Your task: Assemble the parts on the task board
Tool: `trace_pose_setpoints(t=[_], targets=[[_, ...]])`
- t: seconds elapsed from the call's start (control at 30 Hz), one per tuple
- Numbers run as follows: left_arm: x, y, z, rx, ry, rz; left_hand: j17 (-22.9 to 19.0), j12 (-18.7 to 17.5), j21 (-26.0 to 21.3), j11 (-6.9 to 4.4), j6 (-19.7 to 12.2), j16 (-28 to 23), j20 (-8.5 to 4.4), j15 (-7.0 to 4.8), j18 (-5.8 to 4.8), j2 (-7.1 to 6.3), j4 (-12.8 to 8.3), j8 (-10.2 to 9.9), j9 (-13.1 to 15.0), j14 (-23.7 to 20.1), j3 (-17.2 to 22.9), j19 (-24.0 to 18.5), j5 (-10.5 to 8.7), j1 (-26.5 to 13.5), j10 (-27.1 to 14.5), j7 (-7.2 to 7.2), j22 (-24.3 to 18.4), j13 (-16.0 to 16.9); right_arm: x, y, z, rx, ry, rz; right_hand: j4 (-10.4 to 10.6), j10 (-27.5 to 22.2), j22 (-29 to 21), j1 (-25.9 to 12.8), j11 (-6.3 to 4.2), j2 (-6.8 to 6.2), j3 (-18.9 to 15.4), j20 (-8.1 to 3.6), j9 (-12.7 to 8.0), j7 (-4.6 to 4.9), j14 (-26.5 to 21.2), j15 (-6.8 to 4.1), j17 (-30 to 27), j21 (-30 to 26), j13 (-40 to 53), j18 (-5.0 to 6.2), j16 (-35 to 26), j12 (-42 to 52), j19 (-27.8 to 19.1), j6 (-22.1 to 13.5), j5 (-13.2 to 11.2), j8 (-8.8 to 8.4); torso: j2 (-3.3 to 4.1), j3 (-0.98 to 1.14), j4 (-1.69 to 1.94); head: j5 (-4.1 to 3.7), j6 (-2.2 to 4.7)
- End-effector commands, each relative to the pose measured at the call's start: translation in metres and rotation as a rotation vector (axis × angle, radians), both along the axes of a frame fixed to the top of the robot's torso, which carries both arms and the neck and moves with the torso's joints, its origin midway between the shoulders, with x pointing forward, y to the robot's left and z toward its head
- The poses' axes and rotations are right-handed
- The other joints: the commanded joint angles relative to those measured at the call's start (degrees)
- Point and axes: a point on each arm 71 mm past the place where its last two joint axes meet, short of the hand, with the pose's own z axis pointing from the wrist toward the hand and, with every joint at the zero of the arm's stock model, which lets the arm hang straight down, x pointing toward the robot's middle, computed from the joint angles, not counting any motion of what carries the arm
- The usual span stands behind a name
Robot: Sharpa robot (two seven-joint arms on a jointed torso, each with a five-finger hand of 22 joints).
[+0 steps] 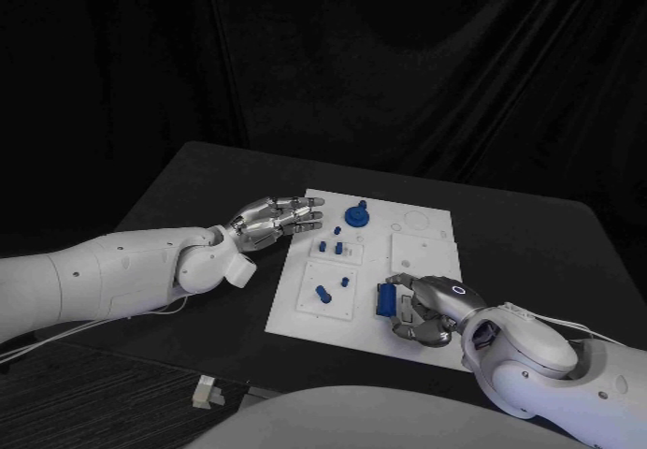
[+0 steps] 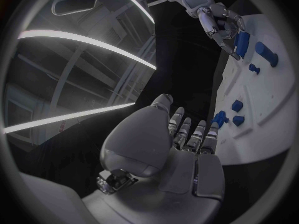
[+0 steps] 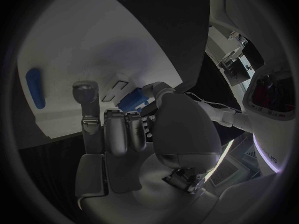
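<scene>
**Right hand works a blue block at the board's near edge; left hand waits open**

The step in hand appears to be the handling of one part: the right hand sits at the near edge of the task board, its fingers curled around a rectangular blue block that lies on the white plate just beside them. The right wrist view shows the same block tucked against the fingertips, so the hand seems to be clamped on it, though how firm the hold is cannot be told.

The left hand hovers at the board's far left corner, fingers spread apart and holding nothing. Near it, a round blue knob stands upright close to the far edge. Two small blue pegs stand in the middle of the left side, and a short blue cylinder stands nearer the near left corner, apart from the block.

Judging by these positions, most parts already stand in place, so the task looks late. The next move likely calls for opening the fingers and leaving the block where it is.
</scene>
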Motion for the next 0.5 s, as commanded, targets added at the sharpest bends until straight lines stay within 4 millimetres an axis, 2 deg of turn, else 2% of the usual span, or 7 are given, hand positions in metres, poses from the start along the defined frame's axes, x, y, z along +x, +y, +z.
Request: trace_pose_setpoints(t=[0.03,0.07,0.17,0.23,0.3,0.33,0.5], targets=[[-0.0006,-0.0018,0.0006,-0.018,-0.003,-0.009,0.7,0.9,0.6,0.61,0.6,1.1,0.03,0.71,0.64,-0.04,-0.1,1.1,0.4,0.2,2.0,0.8,0.93,0.0,0.1,0.97,0.3,0.6,-0.0008,-0.0005,-0.0016,-0.011,0.007,-0.011,0.3,2.5,5.3,-1.4,-0.2,1.35,0.1,-0.15,0.8,-0.26,3.4,-0.15,5.5,-0.8,11.1,2.54,-1.0,-1.1,-0.2,-1.2,-5.9,-1.97,-0.01,-0.01,0.0,-0.03,-0.01],[-0.0006,-0.0018,0.0006,-0.018,-0.003,-0.009,0.7,0.9,0.6,0.61,0.6,1.1,0.03,0.71,0.64,-0.04,-0.1,1.1,0.4,0.2,2.0,0.8,0.93,0.0,0.1,0.97,0.3,0.6,-0.0009,-0.0003,-0.0016,-0.01,0.007,-0.01,0.2,2.5,5.3,-1.5,-0.21,1.42,-0.3,-0.18,0.7,-0.27,3.4,-0.17,5.5,-1.0,11.1,2.55,-1.0,-1.1,-0.3,-1.6,-8.8,-2.56,-0.01,0.0,-0.01,-0.01,-0.01],[-0.0006,-0.0018,0.0005,-0.018,-0.003,-0.009,0.7,0.9,0.6,0.61,0.6,1.1,0.03,0.71,0.64,-0.04,-0.1,1.1,0.4,0.2,2.0,0.8,0.93,0.0,0.1,0.97,0.3,0.6,-0.0011,0.0,-0.0015,-0.008,0.006,-0.009,0.1,2.5,5.3,-1.7,-0.26,1.63,-2.6,-0.22,0.7,-0.47,3.4,-0.19,5.5,-1.0,11.1,2.53,-1.0,-1.0,-0.2,-3.0,-21.5,-4.12,-0.02,0.0,0.0,0.02,-0.01],[-0.0007,-0.0016,0.0004,-0.018,-0.003,-0.009,0.7,0.9,0.6,0.61,0.6,1.1,0.03,0.71,0.64,-0.04,-0.1,1.1,0.4,0.2,2.0,0.8,0.93,0.0,0.1,0.97,0.3,0.6,-0.0011,-0.0001,-0.0014,-0.007,0.005,-0.009,0.0,2.5,5.2,-1.7,-0.27,1.68,-3.8,-0.23,0.6,-0.55,3.4,-0.22,5.4,-1.2,11.0,2.55,-1.1,-1.0,-0.2,-3.6,-27.3,-4.75,-0.02,0.01,0.0,-0.07,-0.01],[-0.0007,-0.0015,0.0004,-0.018,-0.003,-0.008,0.7,0.9,0.6,0.61,0.6,1.1,0.03,0.71,0.64,-0.04,-0.1,1.1,0.4,0.2,2.0,0.8,0.93,0.0,0.1,0.97,0.3,0.6,-0.0011,-0.0002,-0.0013,-0.006,0.004,-0.01,-0.2,2.4,5.2,-1.0,-0.31,1.95,-5.7,-0.21,0.6,-0.63,3.3,-0.23,5.2,-1.4,10.9,2.58,-1.2,-1.1,-0.2,-5.0,-32.1,-5.74,-0.01,0.0,0.0,-0.04,-0.01],[-0.0007,-0.0014,0.0004,-0.018,-0.003,-0.008,0.7,0.9,0.6,0.61,0.6,1.1,0.03,0.71,0.64,-0.04,-0.1,1.1,0.4,0.2,2.0,0.8,0.93,0.0,0.1,0.97,0.3,0.6,-0.0011,-0.0003,-0.0012,-0.005,0.003,-0.01,-0.3,2.4,5.2,-0.8,-0.35,1.99,-6.1,-0.22,0.6,-0.7,3.3,-0.26,5.2,-1.5,10.8,2.59,-1.2,-1.1,-0.2,-5.2,-32.8,-5.82,0.0,0.0,0.01,-0.01,-0.01],[-0.0011,-0.0009,0.0006,-0.02,-0.005,-0.006,0.7,0.9,0.6,0.65,0.6,1.1,0.03,0.7,0.64,-0.04,0.0,1.1,0.4,0.2,2.0,0.8,0.91,-0.1,0.2,1.0,0.3,0.6,-0.0014,-0.0022,0.0017,0.021,-0.018,-0.017,0.7,2.2,5.1,0.1,-0.49,1.86,-11.9,-0.31,0.8,-0.88,3.3,-0.35,4.9,-2.1,10.6,2.64,-1.4,-1.3,-0.1,-6.0,-41.5,-4.85,-0.01,-0.01,-0.01,0.12,-0.01]])
